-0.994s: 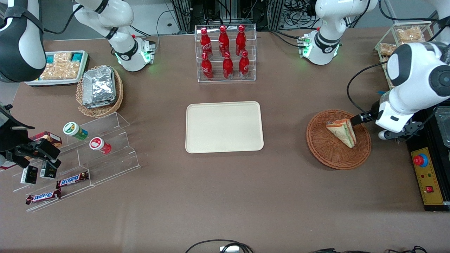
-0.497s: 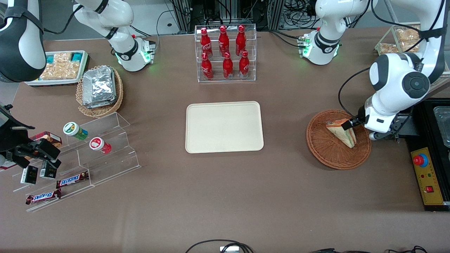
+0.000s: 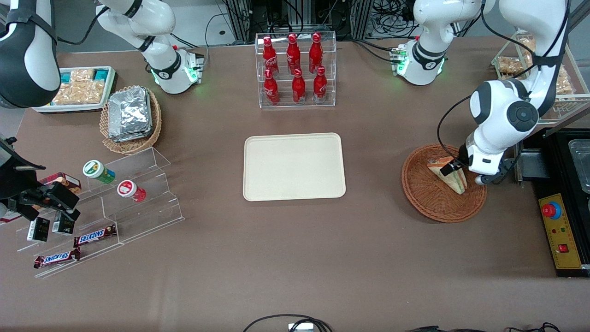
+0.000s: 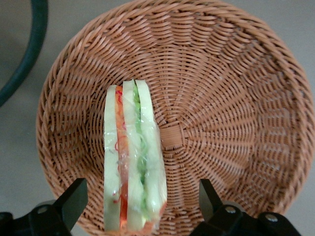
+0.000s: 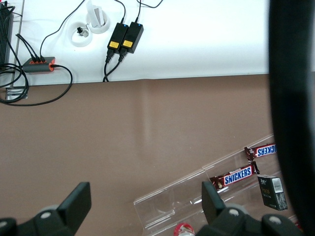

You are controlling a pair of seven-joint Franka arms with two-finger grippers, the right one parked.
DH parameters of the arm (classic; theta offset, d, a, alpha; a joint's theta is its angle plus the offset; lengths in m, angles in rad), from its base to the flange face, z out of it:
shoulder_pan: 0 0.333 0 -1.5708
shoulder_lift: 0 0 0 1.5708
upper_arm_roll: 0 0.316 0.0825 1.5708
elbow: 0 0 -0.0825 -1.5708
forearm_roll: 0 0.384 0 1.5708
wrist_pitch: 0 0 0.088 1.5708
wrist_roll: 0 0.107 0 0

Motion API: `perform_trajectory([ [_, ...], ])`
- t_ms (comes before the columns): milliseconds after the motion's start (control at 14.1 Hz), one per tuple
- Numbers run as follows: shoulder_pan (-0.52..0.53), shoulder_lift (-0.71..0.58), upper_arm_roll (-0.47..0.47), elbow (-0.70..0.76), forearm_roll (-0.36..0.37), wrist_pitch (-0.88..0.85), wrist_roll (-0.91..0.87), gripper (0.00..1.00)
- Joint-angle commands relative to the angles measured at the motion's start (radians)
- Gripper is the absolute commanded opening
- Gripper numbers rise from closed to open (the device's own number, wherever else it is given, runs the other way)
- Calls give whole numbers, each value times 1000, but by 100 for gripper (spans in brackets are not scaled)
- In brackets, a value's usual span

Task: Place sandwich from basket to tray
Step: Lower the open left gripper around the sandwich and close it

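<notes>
Because it stands on edge in the basket (image 3: 433,203) with its layered face up, the sandwich (image 4: 132,162) offers two flat bread sides to squeeze; the pincer (image 4: 139,206) hangs just above it, fingers spread wide to straddle those sides, gripping nothing; the tray (image 3: 294,167) waits bare, well apart on the tabletop (image 3: 295,258) toward the parked arm's end.

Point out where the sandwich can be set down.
The flat cream-beige rectangular tray is bare across its surface. The open claw straddles the wrapped triangular sandwich in the round reddish-brown wicker basket. Crowded: the clear rack of red bottles.
</notes>
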Motion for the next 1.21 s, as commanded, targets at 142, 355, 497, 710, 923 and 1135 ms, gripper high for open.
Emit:
perform_trajectory([
  [142, 10, 73, 4, -8, 7, 91, -24, 100],
  [355, 10, 99, 4, -8, 5, 113, -36, 100],
  [497, 10, 105, 4, -8, 7, 114, -38, 61],
  [710, 8, 104, 39, -8, 10, 114, -36, 0],
  [923, 8, 90, 42, -11, 31, 108, -25, 0],
  [1135, 8, 1, 44, 7, 31, -21, 19, 0],
])
